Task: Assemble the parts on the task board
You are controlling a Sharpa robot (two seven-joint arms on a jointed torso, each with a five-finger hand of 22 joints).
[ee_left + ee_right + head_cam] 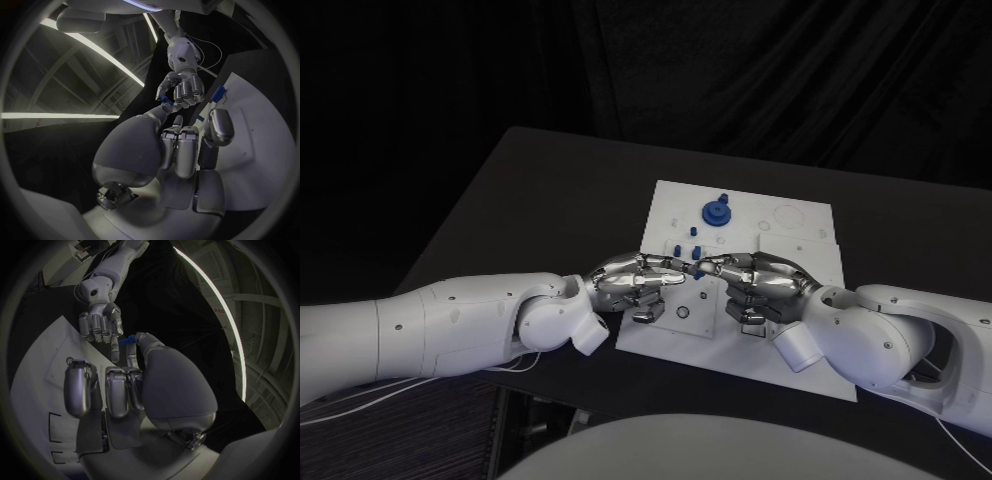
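Note:
The white task board (790,330) lies in the middle of the black table. Over its near half my left hand (635,282) and right hand (759,285) meet fingertip to fingertip. A small blue part (692,268) sits between them, and only my right hand pinches it. In the left wrist view the blue part (166,100) is at the tip of my left hand (181,150), against the curled fingers of my right hand (182,89). The right wrist view shows the same part (128,340) between my right hand (125,385) and left hand (100,325).
A blue gear-like part (717,212) stands at the board's far end. Two small blue pieces (681,248) stand just beyond the fingertips. The black table (545,190) surrounds the board, its left edge near my left arm.

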